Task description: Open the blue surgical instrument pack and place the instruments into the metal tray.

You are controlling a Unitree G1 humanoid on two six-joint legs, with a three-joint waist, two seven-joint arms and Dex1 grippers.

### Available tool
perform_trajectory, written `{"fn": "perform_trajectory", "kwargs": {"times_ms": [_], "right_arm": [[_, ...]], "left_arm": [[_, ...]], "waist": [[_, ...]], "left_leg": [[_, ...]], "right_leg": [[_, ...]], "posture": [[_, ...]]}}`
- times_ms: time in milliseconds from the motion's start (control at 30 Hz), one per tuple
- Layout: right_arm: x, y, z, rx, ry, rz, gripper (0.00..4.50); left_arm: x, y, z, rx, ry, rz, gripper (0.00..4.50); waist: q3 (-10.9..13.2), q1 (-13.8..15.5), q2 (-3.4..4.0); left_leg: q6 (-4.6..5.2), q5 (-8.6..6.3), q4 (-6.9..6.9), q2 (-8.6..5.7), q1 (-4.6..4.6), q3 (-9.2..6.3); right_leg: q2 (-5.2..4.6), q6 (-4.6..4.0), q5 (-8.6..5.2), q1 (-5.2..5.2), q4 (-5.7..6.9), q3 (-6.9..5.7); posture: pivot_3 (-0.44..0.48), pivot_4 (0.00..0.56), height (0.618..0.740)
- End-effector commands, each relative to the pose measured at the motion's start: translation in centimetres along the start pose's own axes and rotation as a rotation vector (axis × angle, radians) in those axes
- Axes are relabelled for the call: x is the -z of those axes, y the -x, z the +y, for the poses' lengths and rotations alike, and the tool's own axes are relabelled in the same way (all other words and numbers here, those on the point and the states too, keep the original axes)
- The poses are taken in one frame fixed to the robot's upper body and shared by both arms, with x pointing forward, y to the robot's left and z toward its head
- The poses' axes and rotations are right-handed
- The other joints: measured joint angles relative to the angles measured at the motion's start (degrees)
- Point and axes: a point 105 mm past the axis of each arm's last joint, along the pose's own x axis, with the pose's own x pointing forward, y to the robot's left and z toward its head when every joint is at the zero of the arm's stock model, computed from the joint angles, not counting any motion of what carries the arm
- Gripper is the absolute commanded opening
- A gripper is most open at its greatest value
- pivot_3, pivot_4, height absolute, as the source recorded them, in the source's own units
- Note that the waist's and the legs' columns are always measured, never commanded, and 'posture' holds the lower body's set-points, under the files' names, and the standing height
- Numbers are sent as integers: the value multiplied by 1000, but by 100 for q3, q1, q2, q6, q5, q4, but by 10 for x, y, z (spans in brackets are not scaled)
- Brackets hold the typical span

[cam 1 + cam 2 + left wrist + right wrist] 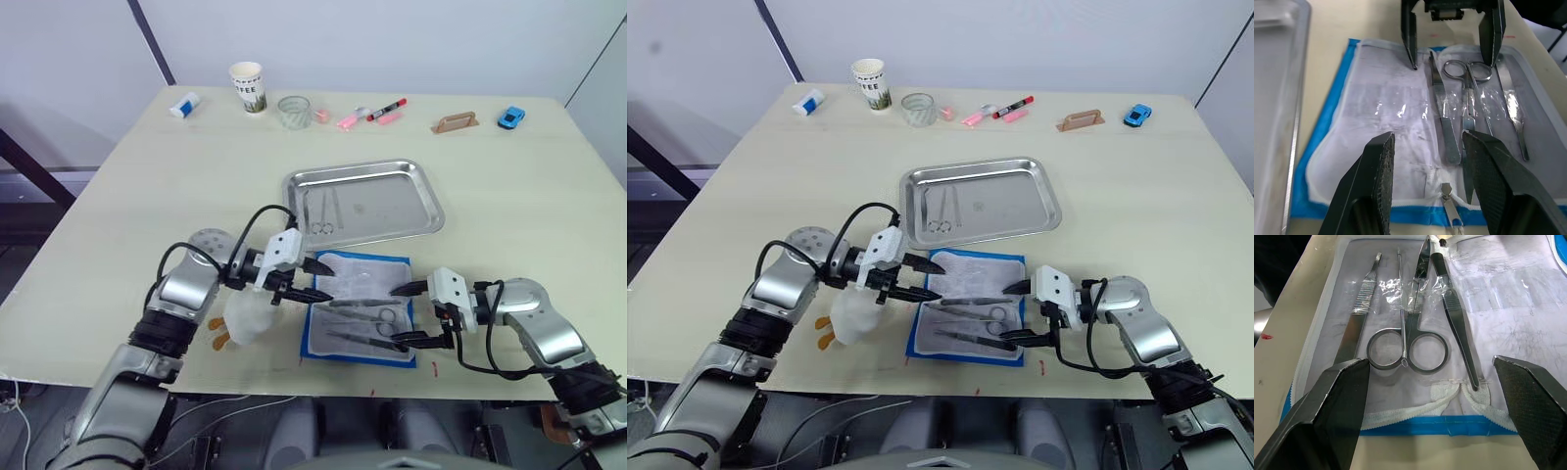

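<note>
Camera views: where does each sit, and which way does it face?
Head stereo views: look down over both arms at the table, metal tray and open blue surgical instrument pack.
Left wrist view: looks along the open left gripper at the scissors; the right gripper faces it.
Right wrist view: the same scissors, opposite side.
</note>
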Motion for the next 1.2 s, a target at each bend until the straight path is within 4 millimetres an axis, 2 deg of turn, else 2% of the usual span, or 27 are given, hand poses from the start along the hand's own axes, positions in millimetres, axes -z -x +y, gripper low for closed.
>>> {"fn": "perform_trajectory", "kwargs": {"times_ms": [33, 200, 733, 1200], "right_arm": [[17, -6, 8, -25, -73, 46, 4396], [17, -8, 10, -26, -75, 43, 4396], [18, -10, 13, -25, -86, 41, 4396], [18, -8, 14, -23, -89, 46, 4396]], "left_arm": [[-10, -6, 5, -1, -73, 6, 2359], [-10, -15, 5, 10, -85, 19, 2359], [-3, -17, 0, 32, -59, 59, 2359], [14, -24, 0, 1, -63, 132, 2359]], "waist": [[0, -7, 0], [0, -14, 0], [0, -10, 0], [0, -10, 0]], "left_leg": [[0, 0, 0, 0, 0, 0], [0, 0, 0, 1, 1, 0], [0, 0, 0, 1, 1, -1], [0, 0, 0, 1, 2, -1]], "right_leg": [[0, 0, 0, 0, 0, 0], [3, 0, 0, 0, 2, 2], [3, 0, 0, 0, 2, 1], [3, 0, 0, 0, 2, 1]], "posture": [[0, 150, 740], [0, 150, 740], [0, 150, 740], [0, 150, 740]]}}
